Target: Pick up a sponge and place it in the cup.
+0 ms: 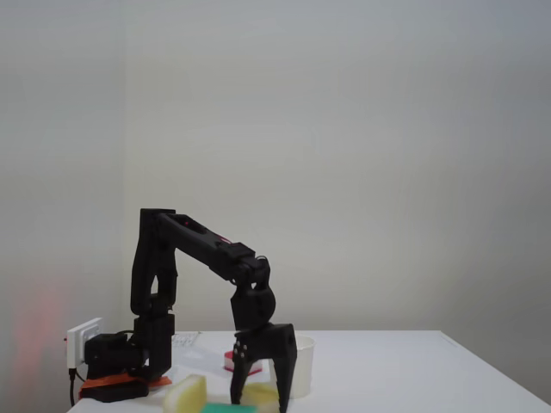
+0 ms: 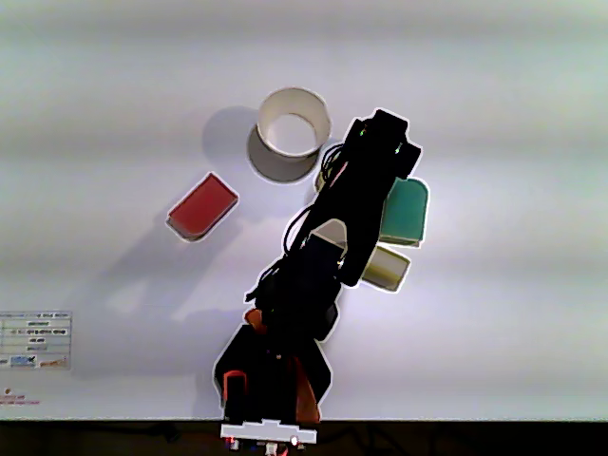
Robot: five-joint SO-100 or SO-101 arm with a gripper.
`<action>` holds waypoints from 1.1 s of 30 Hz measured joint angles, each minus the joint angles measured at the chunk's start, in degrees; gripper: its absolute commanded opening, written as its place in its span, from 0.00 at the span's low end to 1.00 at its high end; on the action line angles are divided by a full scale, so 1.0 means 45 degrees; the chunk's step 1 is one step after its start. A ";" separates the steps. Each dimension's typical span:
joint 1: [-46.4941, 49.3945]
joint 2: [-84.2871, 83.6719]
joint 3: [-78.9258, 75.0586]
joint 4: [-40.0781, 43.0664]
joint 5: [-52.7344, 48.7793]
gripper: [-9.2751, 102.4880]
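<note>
Between the spread tool fingers lies the sponge (cup adjacent).

The tool hangs with jaws spread over a yellow sponge, just beside the cup.

In the fixed view the tool hangs low with its fingertips cut off by the bottom edge, hiding most of the sponge between them. In the other view the arm covers the sponge partly. The cup is partly hidden behind the tool. The printed label is too small to read.
</note>
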 measured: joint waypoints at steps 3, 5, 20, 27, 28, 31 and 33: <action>-0.0020 -0.0195 -0.0020 -0.0117 0.0078 0.34; -0.0020 -0.0352 -0.0039 -0.0098 0.0020 0.30; -0.0156 -0.0586 -0.0879 0.0859 0.0820 0.09; -0.0313 -0.0684 -0.1250 0.1074 0.1250 0.08; -0.0313 -0.0684 -0.1328 0.1191 0.1289 0.08; -0.0254 -0.0684 -0.1563 0.1523 0.1328 0.08; -0.0215 -0.0684 -0.1758 0.1719 0.1172 0.10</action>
